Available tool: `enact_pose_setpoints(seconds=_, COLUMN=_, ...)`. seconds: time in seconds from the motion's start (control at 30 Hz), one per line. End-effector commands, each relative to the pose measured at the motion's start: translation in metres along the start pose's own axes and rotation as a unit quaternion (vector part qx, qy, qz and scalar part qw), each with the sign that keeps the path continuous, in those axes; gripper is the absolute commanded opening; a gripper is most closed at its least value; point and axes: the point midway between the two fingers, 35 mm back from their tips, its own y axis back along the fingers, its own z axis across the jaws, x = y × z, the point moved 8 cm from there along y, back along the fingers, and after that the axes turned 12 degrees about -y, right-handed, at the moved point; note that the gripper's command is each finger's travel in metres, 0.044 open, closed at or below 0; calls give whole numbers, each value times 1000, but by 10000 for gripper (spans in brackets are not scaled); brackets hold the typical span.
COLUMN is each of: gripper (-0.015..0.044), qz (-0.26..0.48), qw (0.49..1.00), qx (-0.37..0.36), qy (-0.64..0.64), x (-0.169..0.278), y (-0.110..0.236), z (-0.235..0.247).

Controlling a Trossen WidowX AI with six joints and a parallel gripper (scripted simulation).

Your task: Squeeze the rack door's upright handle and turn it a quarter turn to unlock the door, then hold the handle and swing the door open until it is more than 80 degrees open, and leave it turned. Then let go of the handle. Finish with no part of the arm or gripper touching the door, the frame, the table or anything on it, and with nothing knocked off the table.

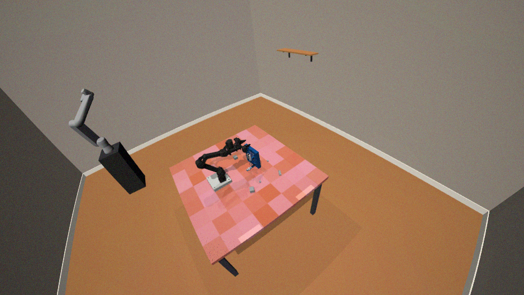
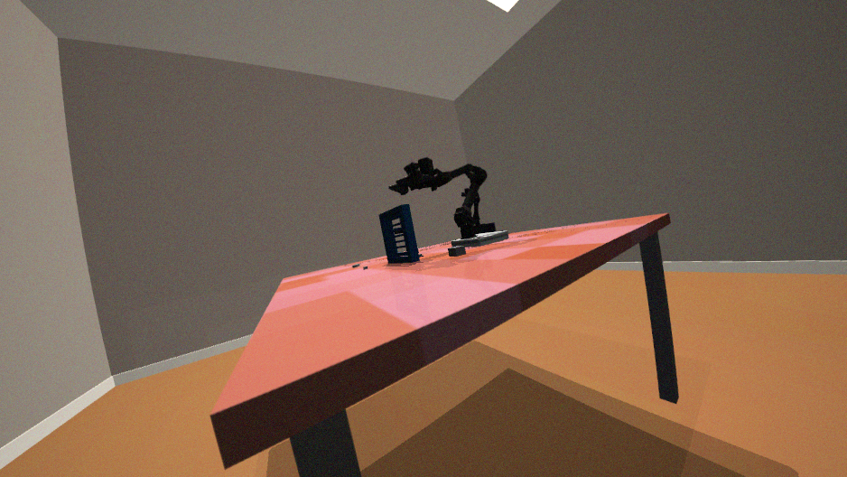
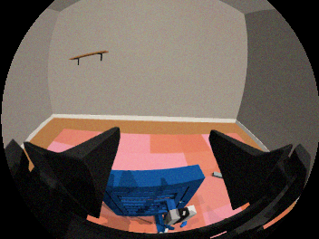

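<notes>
The blue rack frame [image 1: 255, 158] [image 2: 404, 237] [image 3: 156, 177] stands upright on the table [image 1: 265, 212] [image 2: 331, 332] in front of the arm. Its slatted front faces the arm. A small grey and white part, which looks like the handle [image 3: 173, 216], shows low at the rack's right front in the wrist view, beside narrow blue pieces. How far the door stands open and how the handle is turned cannot be told clearly. My gripper [image 1: 247, 143] [image 2: 395, 190] [image 3: 167, 134] is wide open and empty. It hangs above the rack's top on the arm's side, apart from the handle.
Small grey blocks lie on the table: one block [image 1: 235, 157] left of the rack, another block [image 1: 251, 189] [image 2: 456, 251] to its near side, a flat piece [image 1: 279, 172] beyond it. The arm's white base plate [image 1: 216, 182] [image 2: 486, 238] sits behind.
</notes>
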Motion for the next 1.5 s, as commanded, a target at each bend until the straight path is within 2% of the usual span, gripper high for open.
enact_pose_setpoints(seconds=0.0, gripper=374, qz=2, qw=1000, qx=0, qy=0, x=0, y=0, z=0)
enact_pose_setpoints(seconds=0.1, gripper=298, qz=24, qw=1000, qx=7, qy=4, x=-2, y=-6, z=-1)
enact_pose_setpoints(seconds=0.77, gripper=298, qz=218, qw=974, qx=54, qy=33, x=-11, y=-42, z=-9)
enact_pose_setpoints(seconds=1.47, gripper=298, qz=415, qw=905, qx=84, qy=47, x=-17, y=-61, z=-19)
